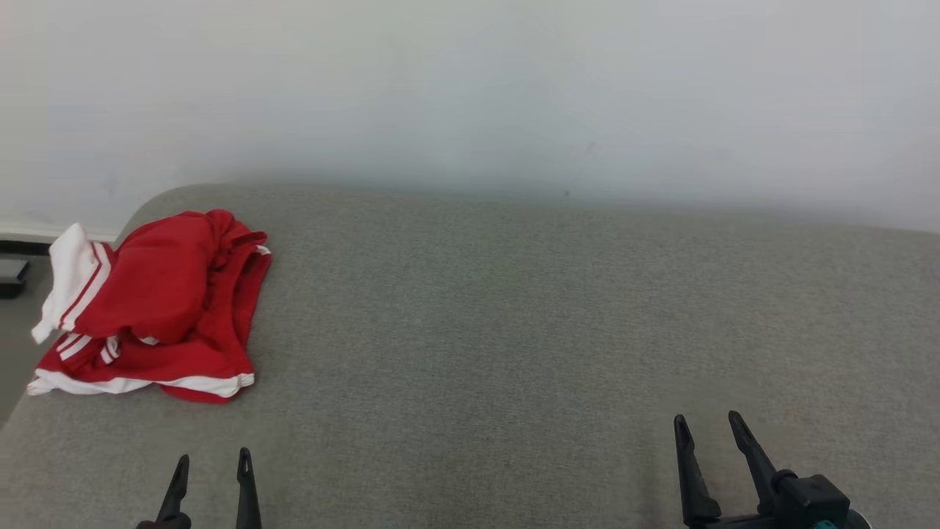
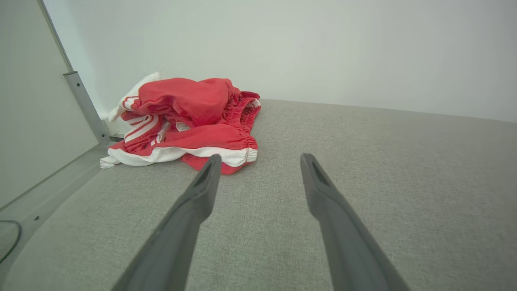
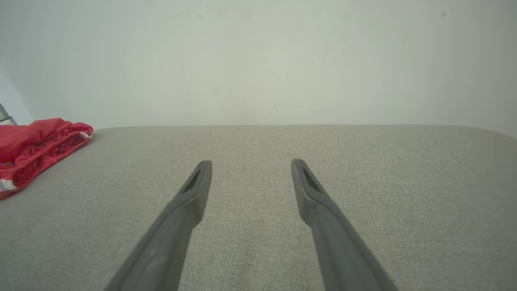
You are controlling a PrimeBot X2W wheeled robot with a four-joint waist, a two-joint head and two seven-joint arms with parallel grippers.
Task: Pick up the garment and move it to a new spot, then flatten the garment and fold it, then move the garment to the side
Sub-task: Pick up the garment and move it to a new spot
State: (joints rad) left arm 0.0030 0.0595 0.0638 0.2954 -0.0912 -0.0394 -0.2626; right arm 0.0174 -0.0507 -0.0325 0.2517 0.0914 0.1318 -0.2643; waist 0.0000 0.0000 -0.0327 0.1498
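A crumpled red garment with white stripes lies bunched at the far left of the grey fabric surface, one white part hanging past the left edge. My left gripper stands open near the front edge, short of the garment and slightly to its right, with nothing between its fingers. From the left wrist the garment lies just beyond my left gripper, ahead and to the left. My right gripper is open at the lower right, far from the cloth. Past my right gripper, the garment sits at that view's left edge.
A pale wall rises right behind the surface. The surface's rounded left edge drops to a floor strip with a dark object. A metal post and a cable stand off to the left.
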